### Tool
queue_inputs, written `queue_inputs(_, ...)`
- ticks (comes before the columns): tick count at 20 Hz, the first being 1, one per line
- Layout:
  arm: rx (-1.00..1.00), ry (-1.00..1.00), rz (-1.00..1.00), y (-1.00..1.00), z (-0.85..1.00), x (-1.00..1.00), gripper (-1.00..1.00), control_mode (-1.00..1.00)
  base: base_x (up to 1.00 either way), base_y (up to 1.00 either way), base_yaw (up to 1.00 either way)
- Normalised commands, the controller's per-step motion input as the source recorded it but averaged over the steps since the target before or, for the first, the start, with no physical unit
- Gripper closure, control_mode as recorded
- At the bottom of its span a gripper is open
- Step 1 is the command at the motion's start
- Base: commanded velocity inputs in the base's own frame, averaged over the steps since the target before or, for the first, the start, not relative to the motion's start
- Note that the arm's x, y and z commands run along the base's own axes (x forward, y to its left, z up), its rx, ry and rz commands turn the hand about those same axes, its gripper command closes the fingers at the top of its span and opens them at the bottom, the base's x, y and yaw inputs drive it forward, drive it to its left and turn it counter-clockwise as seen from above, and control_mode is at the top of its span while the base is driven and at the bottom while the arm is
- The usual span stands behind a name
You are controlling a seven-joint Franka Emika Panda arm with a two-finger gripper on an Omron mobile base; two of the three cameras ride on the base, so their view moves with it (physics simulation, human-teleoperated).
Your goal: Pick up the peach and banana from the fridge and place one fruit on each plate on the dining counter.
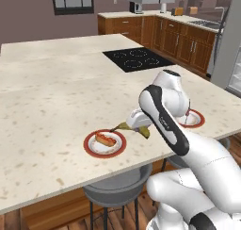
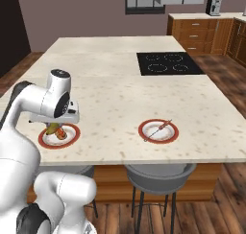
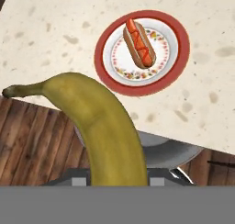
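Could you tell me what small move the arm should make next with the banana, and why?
Probably lower it onto the plate with the hot dog: the gripper is shut on the banana, which hangs just beside and above that plate's rim, over the dining counter edge.

The counter [image 1: 56, 83] is seen from behind the arm's left, looking forward and down; the same counter [image 2: 120, 84] is viewed from behind its right; the cooktop [image 1: 137, 58] and both red-rimmed plates [image 2: 158, 131] are shared by the two; from the hand, one plate [image 3: 142, 51] is looked down on at close range.
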Motion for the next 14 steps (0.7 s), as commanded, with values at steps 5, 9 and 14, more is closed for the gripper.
queue_inputs(5, -0.01, 0.00, 0.00, 0.06, -0.42, 0.59, 1.00, -1.00, 0.00, 0.00, 0.00)
queue_inputs(9, -0.02, 0.00, -0.05, 0.20, -0.33, 0.49, 1.00, -1.00, 0.00, 0.00, 0.00)
queue_inputs(14, -0.03, 0.00, -0.07, 0.20, -0.31, 0.34, 1.00, -1.00, 0.00, 0.00, 0.00)
